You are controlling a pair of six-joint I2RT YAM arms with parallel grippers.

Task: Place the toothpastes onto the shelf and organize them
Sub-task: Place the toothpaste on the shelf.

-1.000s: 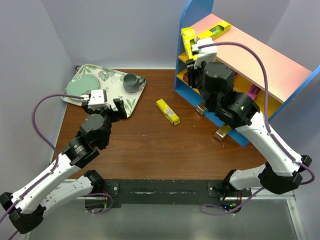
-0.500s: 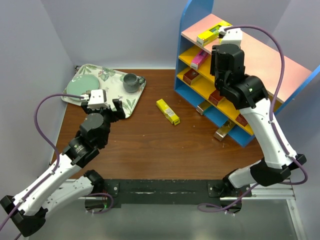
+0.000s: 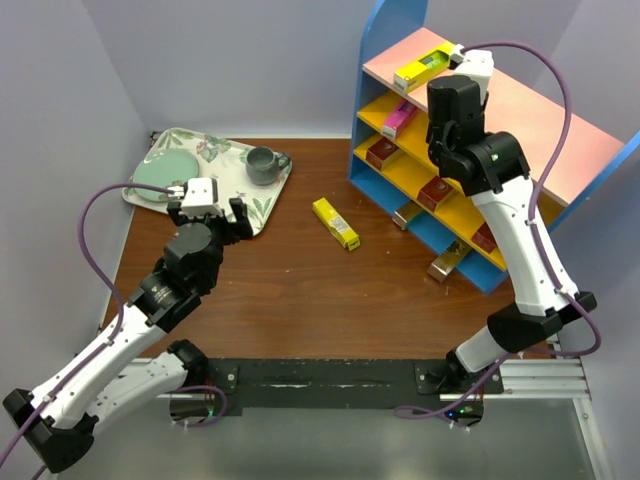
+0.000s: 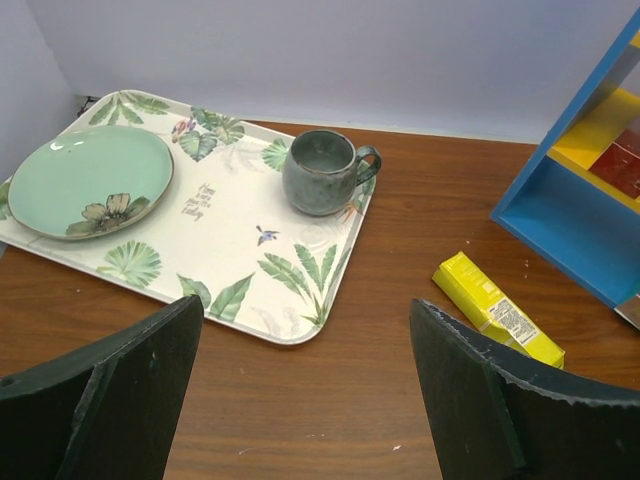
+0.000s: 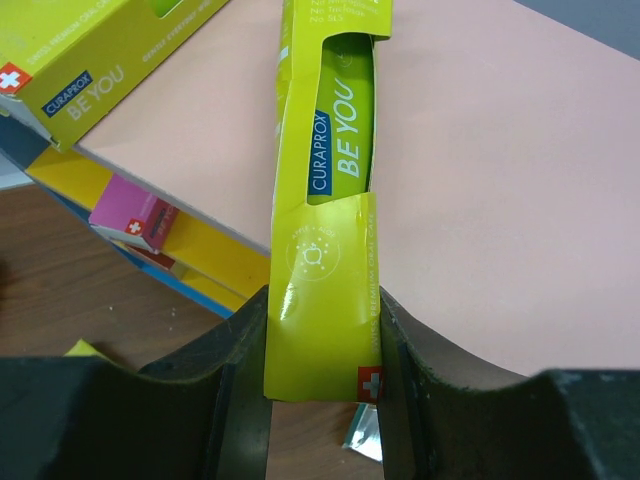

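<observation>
- The tiered shelf [image 3: 535,118], with blue side panels, a pale pink top board and yellow-orange boards, is the landmark. It stands at the right of the brown wooden surface [image 3: 300,290].
- The right jaws are closed on the near end of a yellow-green cardboard toothpaste carton [image 5: 322,300]. The carton reaches out over the shelf's top board; whether it rests on the board cannot be told.
- A second yellow carton [image 3: 420,68] lies on the top board, just beside the held one. A bright pink carton [image 3: 399,118] sits on the board below, and dark red cartons [image 3: 381,152] sit further down.
- One loose yellow carton [image 3: 335,222] lies on the surface, left of the shelf's foot.
- The left jaws stand wide apart and empty above the surface, well left of the shelf, near the floral tray [image 4: 240,260].
- Handling, as judged: the cartons look light and stiff yet crushable, with glossy faces that may slip. Each is best pinched across its narrow width on solid card, clear of the window cut-out seen on the held one.
</observation>
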